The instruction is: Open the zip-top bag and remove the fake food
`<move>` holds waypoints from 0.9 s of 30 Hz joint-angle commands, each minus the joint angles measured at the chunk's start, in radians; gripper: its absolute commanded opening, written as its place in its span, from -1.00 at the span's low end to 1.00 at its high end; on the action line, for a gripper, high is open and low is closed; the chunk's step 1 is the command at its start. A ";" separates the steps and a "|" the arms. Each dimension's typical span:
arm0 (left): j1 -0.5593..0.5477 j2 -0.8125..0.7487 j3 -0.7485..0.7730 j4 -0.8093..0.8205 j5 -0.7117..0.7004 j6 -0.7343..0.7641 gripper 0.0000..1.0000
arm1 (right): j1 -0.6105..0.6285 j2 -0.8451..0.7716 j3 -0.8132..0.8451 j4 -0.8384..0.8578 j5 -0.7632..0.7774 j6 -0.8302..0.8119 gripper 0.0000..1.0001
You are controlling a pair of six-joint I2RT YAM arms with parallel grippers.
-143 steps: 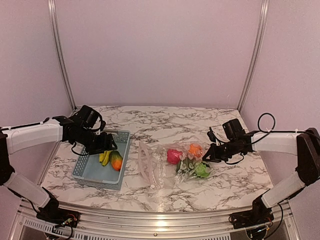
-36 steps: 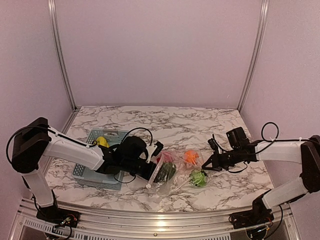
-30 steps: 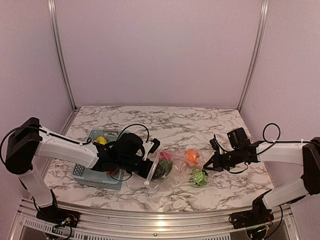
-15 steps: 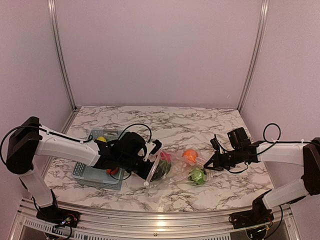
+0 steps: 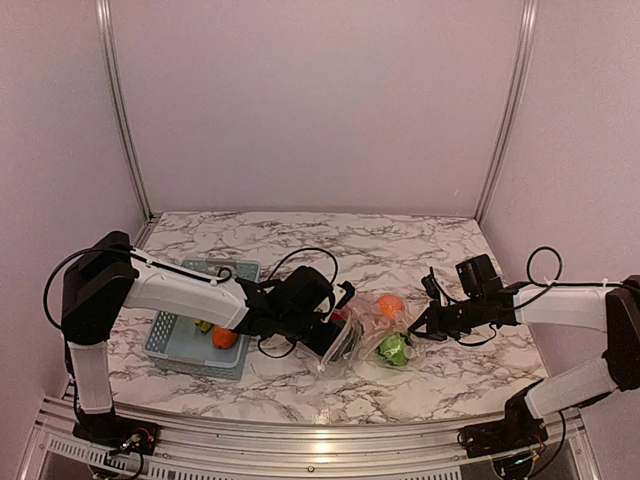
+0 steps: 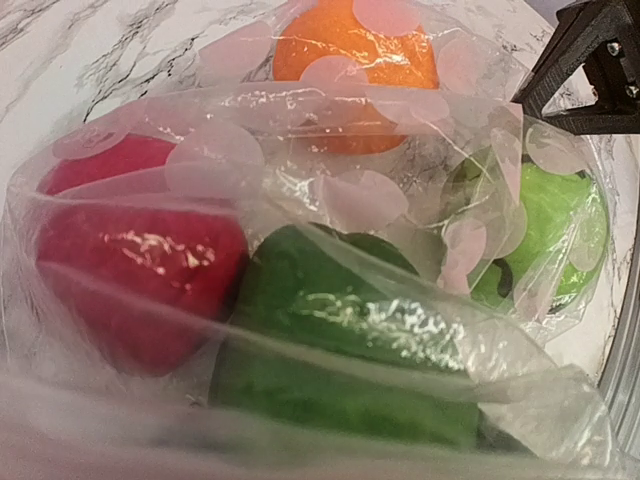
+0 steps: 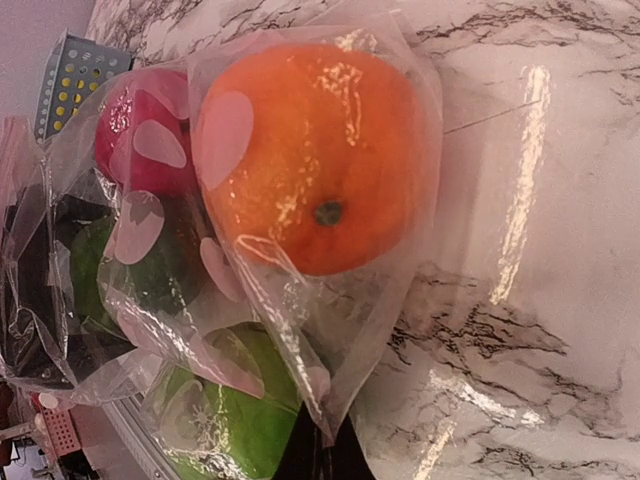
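Note:
The zip-top bag (image 5: 368, 322) lies crumpled mid-table, holding a red fruit (image 6: 130, 265), a green pepper (image 6: 350, 350), an orange (image 6: 355, 50) and a striped green ball (image 6: 545, 235). My left gripper (image 5: 337, 322) is pushed into the bag's open left end. Its fingers are hidden by plastic, and none show in the left wrist view. My right gripper (image 5: 424, 326) is shut on the bag's right corner (image 7: 330, 415), its dark fingertips (image 7: 322, 460) pinching the plastic beside the orange (image 7: 315, 160) and the green ball (image 7: 240, 430).
A light blue perforated basket (image 5: 176, 345) stands at the left, behind the left arm. It holds an orange-green piece (image 5: 225, 337) and a yellow-green piece (image 5: 203, 325). The table's front rail runs along the near edge.
My left gripper has moved right, deeper into the bag's mouth, bunching the bag toward the right gripper. The right gripper has kept its hold and has barely moved.

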State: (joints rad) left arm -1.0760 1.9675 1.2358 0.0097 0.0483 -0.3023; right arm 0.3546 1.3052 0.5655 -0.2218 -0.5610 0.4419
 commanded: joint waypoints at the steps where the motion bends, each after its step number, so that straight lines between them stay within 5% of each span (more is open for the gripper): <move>1: -0.012 0.004 0.038 -0.068 -0.067 0.064 0.74 | -0.009 0.003 0.019 -0.013 -0.001 -0.008 -1.00; 4: -0.012 -0.006 0.035 -0.083 -0.063 0.105 0.89 | -0.010 0.003 0.021 -0.019 0.004 -0.013 -1.00; 10: -0.011 -0.035 0.065 -0.144 -0.060 0.151 0.88 | -0.009 0.002 0.017 -0.017 0.004 -0.015 -1.00; 18: 0.009 -0.110 0.040 -0.162 -0.002 0.156 0.26 | -0.010 0.003 0.019 -0.022 0.009 -0.022 -1.00; 27: 0.037 -0.182 -0.010 -0.154 0.019 0.145 0.02 | -0.009 0.002 0.020 -0.030 0.021 -0.029 -1.00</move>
State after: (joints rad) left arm -1.0557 1.8389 1.2507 -0.1211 0.0517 -0.1574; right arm 0.3546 1.3056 0.5655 -0.2348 -0.5549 0.4328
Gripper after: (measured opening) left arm 0.606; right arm 0.005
